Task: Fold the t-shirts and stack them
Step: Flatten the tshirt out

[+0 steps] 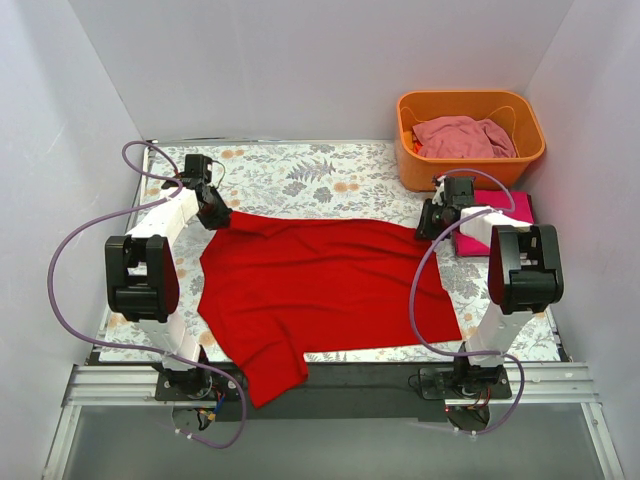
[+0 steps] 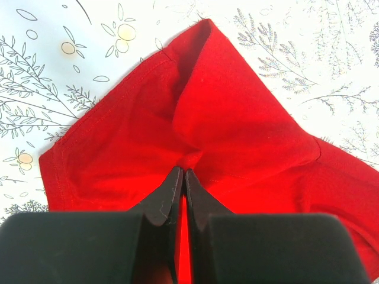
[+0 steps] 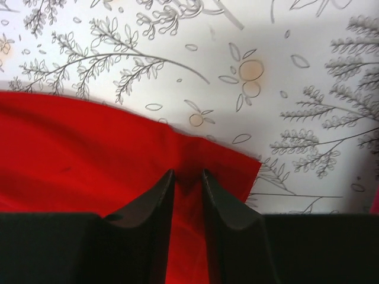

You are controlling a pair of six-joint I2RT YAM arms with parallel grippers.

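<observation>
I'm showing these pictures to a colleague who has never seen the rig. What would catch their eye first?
The big red t-shirt spread across the middle of the flowered table, one part hanging over the near edge. The left gripper pinches it at a far corner, and the right gripper is still partly open at the other. At the far right, an orange basket holds a pale pink t-shirt, with a magenta t-shirt lying folded in front of it.

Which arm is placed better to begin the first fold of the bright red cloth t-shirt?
Probably the left. The left gripper is shut on the bright red cloth t-shirt, bunching it. The right gripper has cloth between its fingers, but a gap shows.
</observation>
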